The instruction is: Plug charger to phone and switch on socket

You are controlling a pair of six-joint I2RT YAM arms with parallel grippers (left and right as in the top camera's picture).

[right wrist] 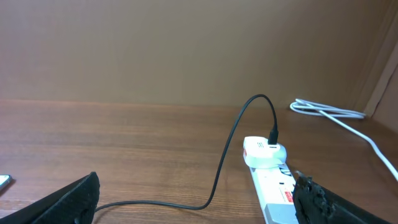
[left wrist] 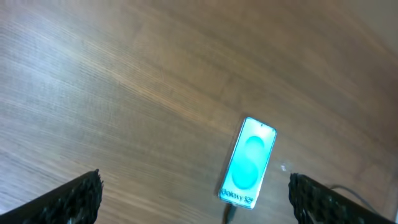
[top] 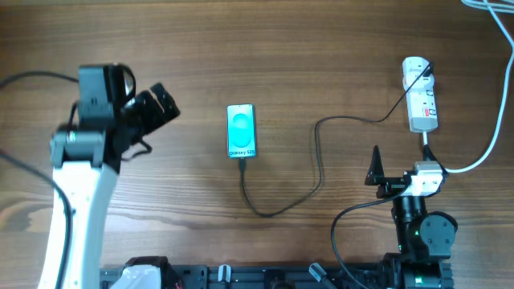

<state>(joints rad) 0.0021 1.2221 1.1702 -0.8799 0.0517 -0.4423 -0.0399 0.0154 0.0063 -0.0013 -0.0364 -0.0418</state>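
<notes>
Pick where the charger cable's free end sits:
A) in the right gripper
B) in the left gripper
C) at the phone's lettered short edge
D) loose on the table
C: in the overhead view the charger cable runs from the power strip and meets the phone at its lettered short edge.

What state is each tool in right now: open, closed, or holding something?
Left tool: open, holding nothing.
Right tool: open, holding nothing.
</notes>
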